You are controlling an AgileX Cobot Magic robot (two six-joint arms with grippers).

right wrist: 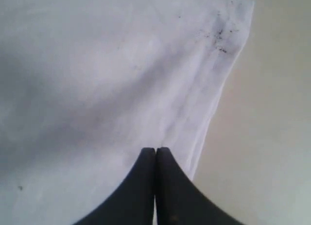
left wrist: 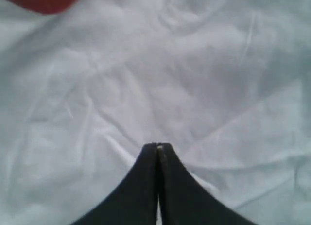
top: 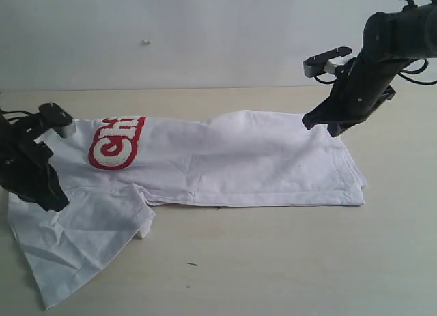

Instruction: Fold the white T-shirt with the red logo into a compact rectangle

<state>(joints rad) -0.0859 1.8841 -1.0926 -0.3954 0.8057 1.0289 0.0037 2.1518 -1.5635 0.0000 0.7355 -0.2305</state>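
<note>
The white T-shirt (top: pixel 246 159) lies folded lengthwise across the beige table, with one sleeve (top: pixel 75 241) spread toward the front left. Only the start of the red logo (top: pixel 117 144) shows, near the shirt's left end; its edge also shows in the left wrist view as a red patch (left wrist: pixel 46 0). My left gripper (top: pixel 54 198) is down on the shirt's left end, its tips (left wrist: pixel 158 146) shut, with creases in the cloth (left wrist: pixel 170 79) running into them. My right gripper (top: pixel 324 125) sits at the shirt's far right edge, tips (right wrist: pixel 155 149) shut on the fabric (right wrist: pixel 97 79) just inside the hem.
Bare table (top: pixel 273 261) extends in front of and to the right of the shirt, and it shows beside the hem (right wrist: pixel 272 137) in the right wrist view. Small dark specks (right wrist: pixel 221 35) mark the cloth near the hem corner. A pale wall stands behind the table.
</note>
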